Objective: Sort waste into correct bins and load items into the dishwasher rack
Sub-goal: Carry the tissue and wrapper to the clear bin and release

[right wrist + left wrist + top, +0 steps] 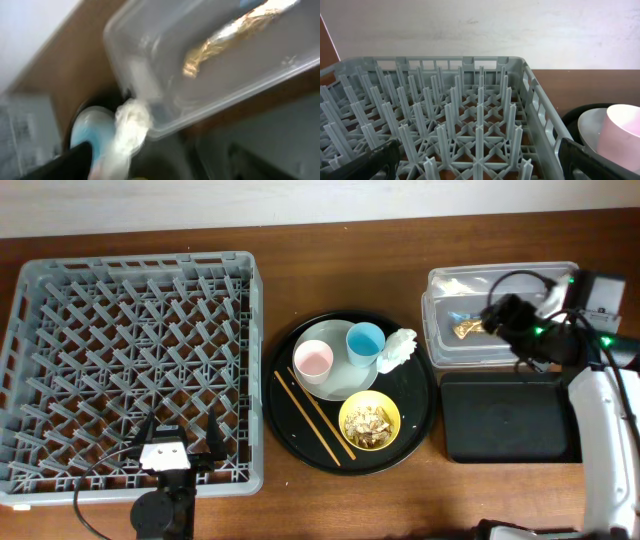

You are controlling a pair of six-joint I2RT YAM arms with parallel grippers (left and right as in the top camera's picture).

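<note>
Right hand (498, 318) over clear tub (435, 280); foil wrapper (463, 328) inside, beside hand.

Stretching brown and wood-grained as a table (350, 240), meeting a pale wall along the far edge. Carrying at the left a large grey dishwasher rack (140, 265), lying flat. Bearing just to the right a round black tray (420, 395), sitting near the rack. Holding at the right a clear plastic tub (440, 330) and, lying just beside its near edge, a shallow black rectangular tray (505, 415).
</note>
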